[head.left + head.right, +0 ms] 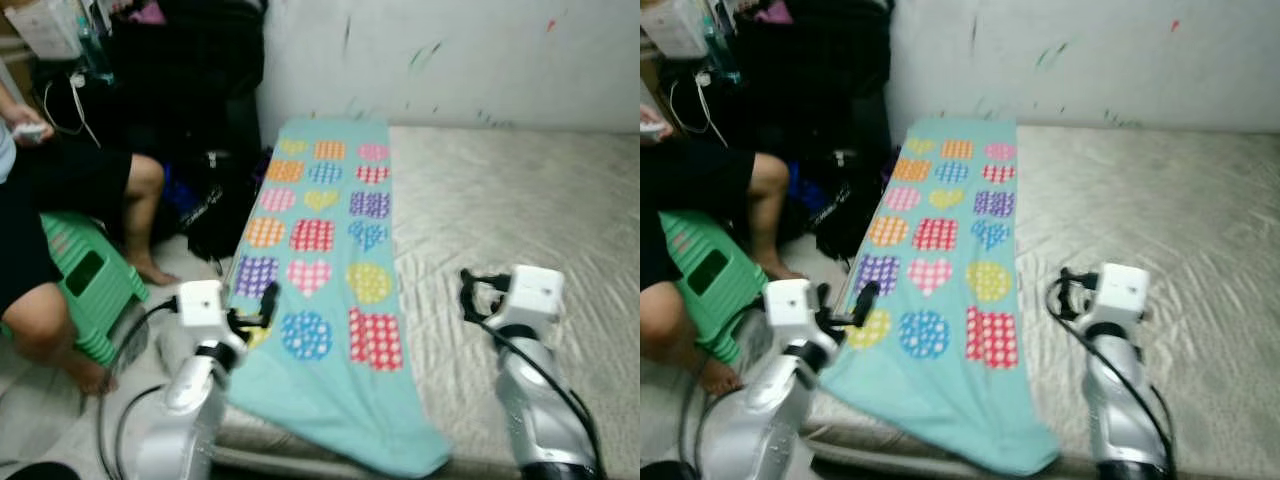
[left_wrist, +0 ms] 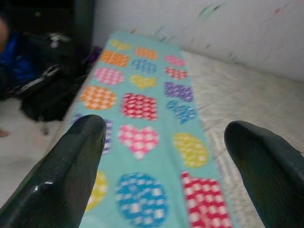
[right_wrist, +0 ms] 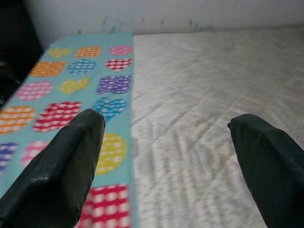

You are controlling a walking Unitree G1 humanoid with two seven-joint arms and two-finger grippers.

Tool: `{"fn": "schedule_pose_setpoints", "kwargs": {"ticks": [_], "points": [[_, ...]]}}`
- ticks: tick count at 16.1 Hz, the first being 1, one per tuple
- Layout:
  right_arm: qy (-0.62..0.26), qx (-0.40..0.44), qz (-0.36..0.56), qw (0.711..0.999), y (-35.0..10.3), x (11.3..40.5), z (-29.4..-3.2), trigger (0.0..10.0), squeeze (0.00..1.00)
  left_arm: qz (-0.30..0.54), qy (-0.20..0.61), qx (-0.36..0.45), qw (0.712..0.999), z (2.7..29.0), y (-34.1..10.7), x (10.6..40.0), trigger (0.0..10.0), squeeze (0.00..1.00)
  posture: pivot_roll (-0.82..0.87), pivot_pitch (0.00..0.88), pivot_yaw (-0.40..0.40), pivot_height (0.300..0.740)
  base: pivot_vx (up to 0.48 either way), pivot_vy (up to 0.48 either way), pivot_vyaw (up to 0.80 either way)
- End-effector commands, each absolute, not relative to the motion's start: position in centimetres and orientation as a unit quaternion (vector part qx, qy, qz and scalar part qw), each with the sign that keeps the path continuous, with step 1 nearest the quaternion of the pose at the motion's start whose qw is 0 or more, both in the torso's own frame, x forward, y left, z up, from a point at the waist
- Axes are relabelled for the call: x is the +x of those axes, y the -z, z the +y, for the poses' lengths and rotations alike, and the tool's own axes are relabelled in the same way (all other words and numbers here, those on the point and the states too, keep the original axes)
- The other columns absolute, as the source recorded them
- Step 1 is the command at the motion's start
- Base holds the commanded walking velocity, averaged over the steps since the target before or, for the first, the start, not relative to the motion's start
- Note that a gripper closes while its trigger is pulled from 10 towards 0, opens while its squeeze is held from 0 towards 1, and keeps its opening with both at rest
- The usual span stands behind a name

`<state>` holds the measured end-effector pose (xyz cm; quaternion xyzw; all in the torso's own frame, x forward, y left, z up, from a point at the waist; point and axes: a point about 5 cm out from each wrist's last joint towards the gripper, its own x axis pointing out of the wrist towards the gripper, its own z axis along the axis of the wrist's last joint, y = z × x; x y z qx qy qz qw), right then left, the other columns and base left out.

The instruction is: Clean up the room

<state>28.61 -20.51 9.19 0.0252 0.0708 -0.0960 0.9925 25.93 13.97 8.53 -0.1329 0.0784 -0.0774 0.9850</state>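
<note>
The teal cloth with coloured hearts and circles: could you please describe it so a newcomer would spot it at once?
Start at the pale quilted mattress against the white wall. Along its left edge lies a long teal cloth, its near end hanging over. Only it carries rows of bright chequered hearts and circles.

blanket (image 1: 325,260): soft matt teal cloth w/ printed hearts n dots | mattress (image 1: 520,220): quilted off-white fabric, kinda creased | stool (image 1: 85,280): green plastic | left gripper (image 2: 166,137) fingers (image 2: 71,161): glossy black plastic | wall (image 1: 450,50): matt white paint, scuffed
</note>
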Motion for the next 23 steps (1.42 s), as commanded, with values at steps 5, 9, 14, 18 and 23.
{"fn": "schedule_pose_setpoints", "kwargs": {"ticks": [5, 9, 14, 18, 23], "points": [[0.104, 0.024, 0.068, 0.992, -9.38, 28.65, -20.98, 10.0, 0.00, 0.076, 0.079, -0.130, 0.985, 13.94, -8.87, 26.20, 10.0, 0.00, -0.10, 0.000, 0.038, 0.740, 0.000, 0.480, 0.00], [0.104, 0.023, 0.069, 0.992, -9.31, 28.65, -21.00, 10.0, 0.00, 0.076, 0.078, -0.128, 0.986, 13.97, -8.88, 26.26, 10.0, 0.00, -0.10, 0.000, 0.039, 0.740, 0.000, 0.480, 0.00], [0.103, 0.022, 0.074, 0.992, -9.17, 28.66, -21.04, 10.0, 0.00, 0.067, 0.086, -0.147, 0.983, 13.82, -9.10, 26.20, 10.0, 0.00, -0.10, 0.000, 0.037, 0.740, 0.000, 0.000, 0.00], [0.102, 0.021, 0.076, 0.992, -9.05, 28.62, -21.08, 10.0, 0.00, 0.061, 0.092, -0.150, 0.982, 13.81, -9.26, 26.23, 10.0, 0.00, -0.10, 0.000, 0.037, 0.740, 0.000, 0.000, -0.80], [0.099, 0.020, 0.075, 0.992, -9.07, 28.74, -21.03, 10.0, 0.00, 0.058, 0.099, -0.147, 0.982, 13.67, -9.38, 26.20, 10.0, 0.00, -0.10, 0.000, 0.037, 0.740, 0.049, 0.000, -0.44]]}}
